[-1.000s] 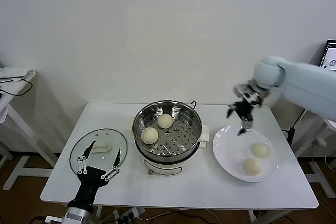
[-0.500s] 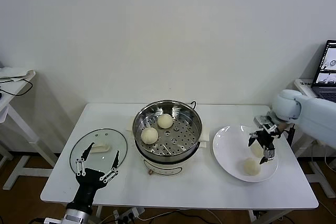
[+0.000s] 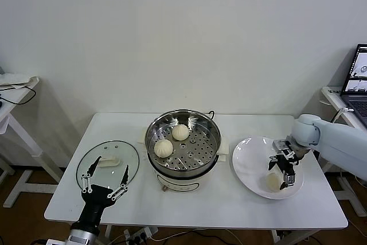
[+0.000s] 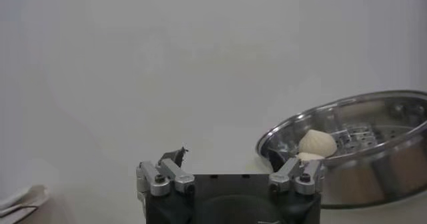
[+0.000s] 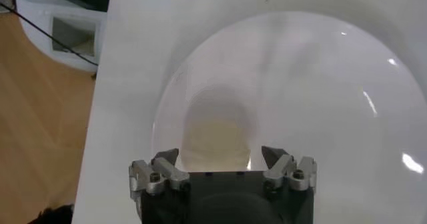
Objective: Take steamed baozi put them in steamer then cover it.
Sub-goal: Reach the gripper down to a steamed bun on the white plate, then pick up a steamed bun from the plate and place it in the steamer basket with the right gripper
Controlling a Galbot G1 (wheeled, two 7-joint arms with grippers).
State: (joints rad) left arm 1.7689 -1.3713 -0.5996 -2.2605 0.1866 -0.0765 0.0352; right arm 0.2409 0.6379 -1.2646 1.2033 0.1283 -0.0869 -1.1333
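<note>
With its jaws spread as wide as they go, the right gripper [image 3: 282,171] hangs low over the white plate [image 3: 248,170], one finger on each side of a steamed baozi [image 3: 280,163] and closed on nothing. From the right wrist view that bun [image 5: 217,131] sits between the two fingertips [image 5: 274,157], not yet pinched, on the plate [image 5: 320,99]. A second baozi [image 3: 272,181] lies just beside the first, toward 12 o'clock on the same plate and hidden by the gripper. This plate rests at 3 o'clock from the steamer [image 3: 182,171], well apart from the table edge.

While the right arm works, the left gripper [image 3: 105,179] waits at the near table edge with its jaws also fully apart and empty, its fingertips over the near rim of the cover [image 3: 92,159]. That glass lid lies flat on the white table [image 3: 195,205] at 9 o'clock from the steamer, its cream handle [image 3: 109,162] up.

Inside the steamer, two more baozi rest on the perforated tray [image 3: 200,147]: one [image 3: 180,132] toward 12 o'clock, the other [image 3: 163,148] toward 8 o'clock, close together but not touching. The left wrist view shows the steamer [image 4: 360,152] open, with buns [image 4: 316,142] visible over its rim.
</note>
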